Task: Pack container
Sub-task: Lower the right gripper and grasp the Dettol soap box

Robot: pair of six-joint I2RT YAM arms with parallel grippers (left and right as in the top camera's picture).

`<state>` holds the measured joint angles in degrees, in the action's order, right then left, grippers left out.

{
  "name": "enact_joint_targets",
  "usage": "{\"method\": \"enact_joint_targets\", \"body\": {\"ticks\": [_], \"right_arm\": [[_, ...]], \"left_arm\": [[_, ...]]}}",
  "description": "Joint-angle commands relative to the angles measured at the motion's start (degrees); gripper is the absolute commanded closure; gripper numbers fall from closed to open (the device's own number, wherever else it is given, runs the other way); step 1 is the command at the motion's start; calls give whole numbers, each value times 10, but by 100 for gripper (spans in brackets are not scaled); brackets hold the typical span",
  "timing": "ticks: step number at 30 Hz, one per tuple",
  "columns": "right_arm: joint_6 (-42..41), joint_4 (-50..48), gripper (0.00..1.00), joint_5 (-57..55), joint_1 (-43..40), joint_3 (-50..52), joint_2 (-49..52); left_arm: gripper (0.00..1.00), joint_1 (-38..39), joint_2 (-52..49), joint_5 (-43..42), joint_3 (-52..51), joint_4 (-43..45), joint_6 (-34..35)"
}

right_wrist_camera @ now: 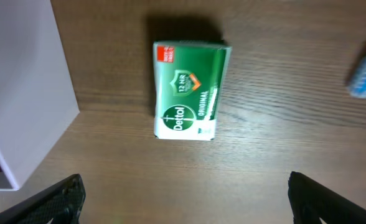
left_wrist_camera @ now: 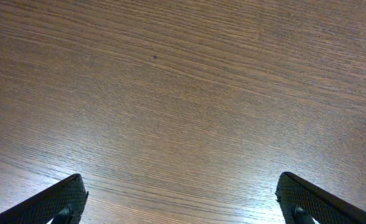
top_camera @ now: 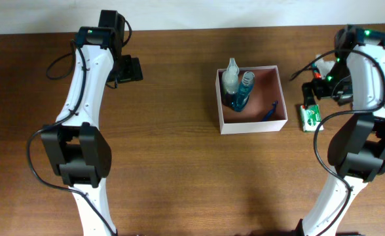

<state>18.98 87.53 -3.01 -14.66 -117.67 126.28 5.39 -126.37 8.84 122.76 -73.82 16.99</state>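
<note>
White links [top_camera: 81,85], black joints [top_camera: 81,157], black cables [top_camera: 29,154]

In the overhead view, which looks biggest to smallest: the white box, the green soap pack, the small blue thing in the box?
1. container, by far.
2. green soap pack.
3. small blue thing, much thinner, though nearly as long.

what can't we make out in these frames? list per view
- Overhead: soap packet print is too small to read here.
- Overhead: small blue item in the container is too small to identify.
- Right wrist: blue object is blurred and cut off by the right edge.
- Right wrist: only the container's outer wall shows; its contents are out of frame.
</note>
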Motion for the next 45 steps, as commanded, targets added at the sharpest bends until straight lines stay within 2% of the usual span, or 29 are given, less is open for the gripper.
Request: {"method": "enact_joint_targets", "body": {"ticks": [1,23,35,45], "right_arm": [[18,-7,1,-3,-4,41,6],[16,-136,1,-5,-4,177,6],[16,-210,1,-5,-4,181,6],[16,-224,1,-5,-4,181,6]], "left_arm": [[1,-2,6,0,-2,1,6],[1,-2,6,0,-2,1,5],[1,-2,6,0,-2,1,5],[1,-2,6,0,-2,1,5]]}}
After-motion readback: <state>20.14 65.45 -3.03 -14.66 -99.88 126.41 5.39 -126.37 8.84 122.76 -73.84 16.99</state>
